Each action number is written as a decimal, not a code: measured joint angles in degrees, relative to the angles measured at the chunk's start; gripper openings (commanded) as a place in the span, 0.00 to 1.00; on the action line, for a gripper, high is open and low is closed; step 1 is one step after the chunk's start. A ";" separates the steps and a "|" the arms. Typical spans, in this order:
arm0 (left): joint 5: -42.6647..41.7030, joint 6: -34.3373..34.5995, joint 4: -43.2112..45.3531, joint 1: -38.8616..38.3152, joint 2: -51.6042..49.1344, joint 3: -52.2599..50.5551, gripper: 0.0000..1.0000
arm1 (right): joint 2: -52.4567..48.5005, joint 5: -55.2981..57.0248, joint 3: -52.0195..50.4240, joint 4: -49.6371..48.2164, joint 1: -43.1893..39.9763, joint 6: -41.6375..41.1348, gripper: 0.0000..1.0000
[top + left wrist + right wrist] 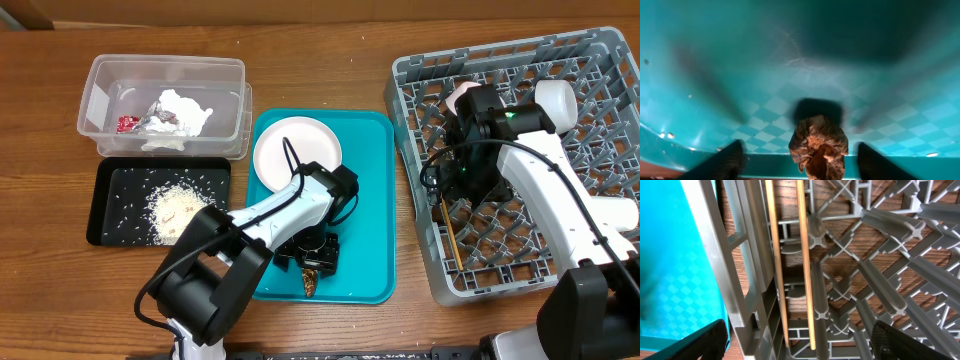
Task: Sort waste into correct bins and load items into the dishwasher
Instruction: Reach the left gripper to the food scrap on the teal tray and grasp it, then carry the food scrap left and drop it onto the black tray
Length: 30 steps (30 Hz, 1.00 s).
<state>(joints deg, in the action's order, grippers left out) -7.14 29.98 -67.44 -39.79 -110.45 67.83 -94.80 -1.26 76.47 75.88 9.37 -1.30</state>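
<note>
- Down at the front lip of the teal tray [372,220], which step is the left arm on?
- Waste sorting, last scrap I'd say. Left gripper [800,162] is spread wide with nothing held, one finger either side of the brown food scrap [819,147] (lumpy, wrinkled, oval-ish, looks soft). Scrap sits on the tray floor right against the front wall.
- Next move?
- My guess: close on the scrap, lift, carry it left to the black tray [115,180], where the rice [170,205] lies. Needs a gentle pinch, since it looks crumbly and the wall crowds the fingers.
- Right side?
- Right gripper [805,340] is released too, fingers apart over the chopsticks [790,255]. They lie side by side on the lattice floor of the dish rack [600,70], by its left wall. Thin smooth wood; rack is hard grey plastic with pegs.
- Anything else?
- White plate [297,150], glossy and round, not yet loaded, sits on the teal tray. Clear tub [100,85] holds the crumpled napkin [185,110]. Wooden counter [330,60] underneath.
</note>
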 measured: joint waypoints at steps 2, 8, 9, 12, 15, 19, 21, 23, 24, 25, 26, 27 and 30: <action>-0.17 -0.07 0.61 0.00 -0.37 0.00 0.45 | 0.00 0.00 0.00 0.00 0.00 0.00 0.94; -0.37 -0.39 1.86 0.00 -1.25 0.00 0.18 | 0.00 0.02 0.00 0.00 0.00 0.00 0.94; -0.44 -0.26 1.70 0.00 -1.20 0.04 0.14 | 0.00 0.02 0.00 0.00 0.00 -0.02 0.94; -0.61 -0.17 1.20 0.00 -1.18 0.48 0.04 | 0.00 0.00 0.00 0.02 0.00 -0.02 0.94; -0.63 -0.33 1.14 0.02 -1.05 0.50 0.04 | 0.00 0.02 0.00 0.02 0.00 0.02 0.94; -0.68 -0.13 1.11 0.35 -1.05 0.57 0.04 | 0.00 0.00 0.00 0.02 0.00 0.00 0.95; -0.96 -0.13 1.05 0.94 -0.94 0.57 0.04 | 0.00 0.00 0.00 0.00 0.00 0.00 0.95; -0.63 -0.13 1.29 1.99 -0.42 0.57 0.04 | 0.00 0.02 0.00 0.02 0.00 0.00 0.95; -0.09 -0.13 1.55 2.91 0.15 0.57 0.04 | 0.00 0.00 0.00 0.00 0.00 0.00 0.95; 0.57 -0.13 1.79 4.09 1.03 0.55 0.04 | 0.00 0.00 0.00 0.02 0.00 0.00 0.95; 1.20 -0.13 1.90 5.51 2.29 0.55 0.04 | 0.00 0.02 0.00 -0.02 -0.02 0.02 0.95; 2.05 -0.11 1.86 7.37 4.28 0.55 0.04 | 0.00 0.00 0.00 0.00 0.00 0.00 0.96; 5.09 -0.13 0.94 13.75 12.22 0.72 0.04 | 0.00 0.02 0.00 0.04 0.00 0.00 0.97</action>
<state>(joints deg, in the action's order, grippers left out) -2.04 29.85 -66.50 -26.04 -98.24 68.55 -94.80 -1.23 76.47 75.92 9.37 -1.30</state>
